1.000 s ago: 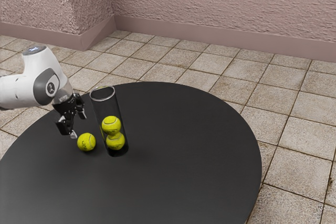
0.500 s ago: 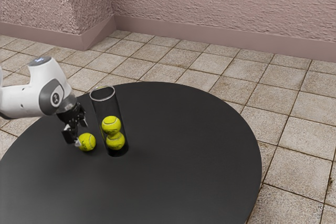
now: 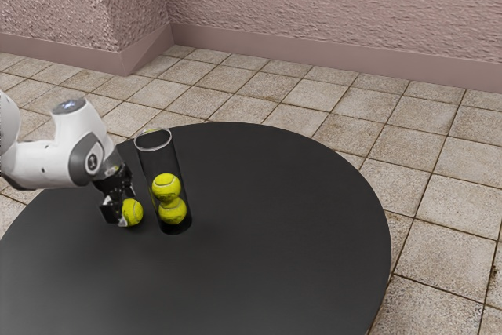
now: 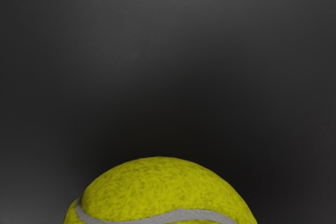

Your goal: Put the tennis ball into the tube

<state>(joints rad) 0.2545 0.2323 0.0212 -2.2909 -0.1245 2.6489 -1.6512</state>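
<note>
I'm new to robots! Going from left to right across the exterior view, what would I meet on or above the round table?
The robot's white arm → a loose tennis ball → a clear tube with two tennis balls inside.

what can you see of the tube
The tube is a tall, narrow, see-through cylinder, seemingly clear plastic or glass, with a pale round rim and what looks like an open top. It stands upright on the black table. Inside, an upper ball rests on a lower ball near the dark bottom, leaving the upper part empty. The loose tennis ball is outside it, a small gap away toward the exterior view's left.
</note>
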